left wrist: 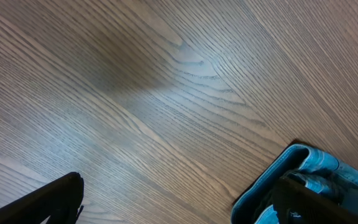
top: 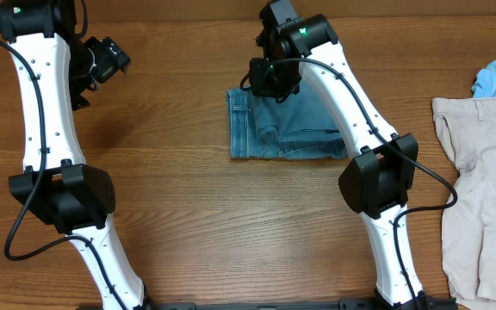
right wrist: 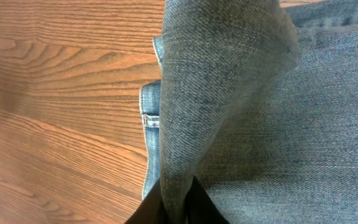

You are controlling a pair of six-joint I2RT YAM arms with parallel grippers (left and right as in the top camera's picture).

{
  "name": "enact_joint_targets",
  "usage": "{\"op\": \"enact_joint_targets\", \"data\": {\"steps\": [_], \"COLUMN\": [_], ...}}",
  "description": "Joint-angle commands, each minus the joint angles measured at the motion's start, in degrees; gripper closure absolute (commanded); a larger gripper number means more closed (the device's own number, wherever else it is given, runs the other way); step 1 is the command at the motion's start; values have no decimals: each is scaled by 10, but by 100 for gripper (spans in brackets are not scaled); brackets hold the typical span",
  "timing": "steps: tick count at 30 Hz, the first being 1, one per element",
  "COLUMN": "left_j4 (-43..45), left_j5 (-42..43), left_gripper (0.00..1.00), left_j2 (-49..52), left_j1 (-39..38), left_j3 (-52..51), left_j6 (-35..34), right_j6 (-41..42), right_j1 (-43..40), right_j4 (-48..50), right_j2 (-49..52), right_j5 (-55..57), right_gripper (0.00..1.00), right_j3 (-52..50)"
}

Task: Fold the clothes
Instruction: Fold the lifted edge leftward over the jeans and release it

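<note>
Table (top: 188, 198): wood-grain top, smooth, low satin sheen. Jeans (top: 252, 129): faded denim, visible twill weave, matt, stitched seams. Cream trousers (top: 485, 189): plain woven cloth, matt, creased. Arm shells (top: 43, 103): smooth white plastic, semi-gloss. Joint housings (top: 377, 181): black, matt.

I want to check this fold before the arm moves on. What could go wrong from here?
The right gripper pinches a raised ridge of the folded jeans; pulling away while gripping would likely drag the top layer and open the fold. The left gripper hangs open over bare table, apart from the jeans, so nothing pins the stack if it slides.
</note>
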Motion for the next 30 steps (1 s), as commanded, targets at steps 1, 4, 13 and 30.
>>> {"op": "enact_joint_targets", "data": {"steps": [1, 4, 13, 30], "left_j4": [1, 1, 1, 1], "left_j5": [2, 2, 2, 2], "left_gripper": [0, 0, 0, 0], "left_j2": [-5, -5, -5, -5], "left_j1": [-1, -1, -1, -1], "left_j3": [5, 5, 5, 5], "left_j6": [11, 11, 11, 11], "right_j6": [3, 14, -63, -172], "right_j1": [10, 22, -80, -273], "right_j4": [2, 6, -74, -182], "right_j2": [-3, -3, -27, -35], "right_j5": [-15, -28, -132, -136], "right_gripper": [82, 80, 37, 96], "right_j3": [4, 4, 71, 31]}}
